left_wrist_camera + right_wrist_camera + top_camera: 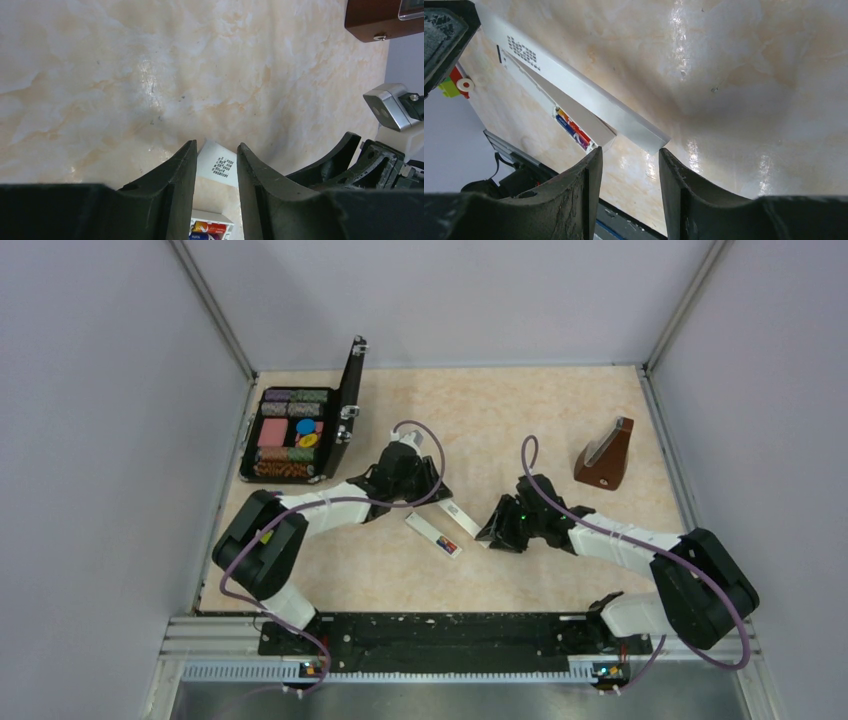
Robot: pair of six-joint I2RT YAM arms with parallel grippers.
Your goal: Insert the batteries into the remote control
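Note:
The white remote control (430, 530) lies flat mid-table with its compartment open. The reddish and purple batteries (447, 543) sit side by side in it, also seen in the left wrist view (210, 228) and the right wrist view (572, 129). Beside it, held off the table, is a slim white cover strip (468, 519) with printed text (218, 164). My left gripper (438, 497) holds the strip's labelled end. My right gripper (489, 532) holds the strip's other end (654, 140).
A brown wooden metronome (604, 454) stands at the right, also seen in the left wrist view (380, 20). An open black case (295, 433) of coloured chips sits at the back left. Grey walls enclose the table. A black rail (420, 632) runs along the near edge.

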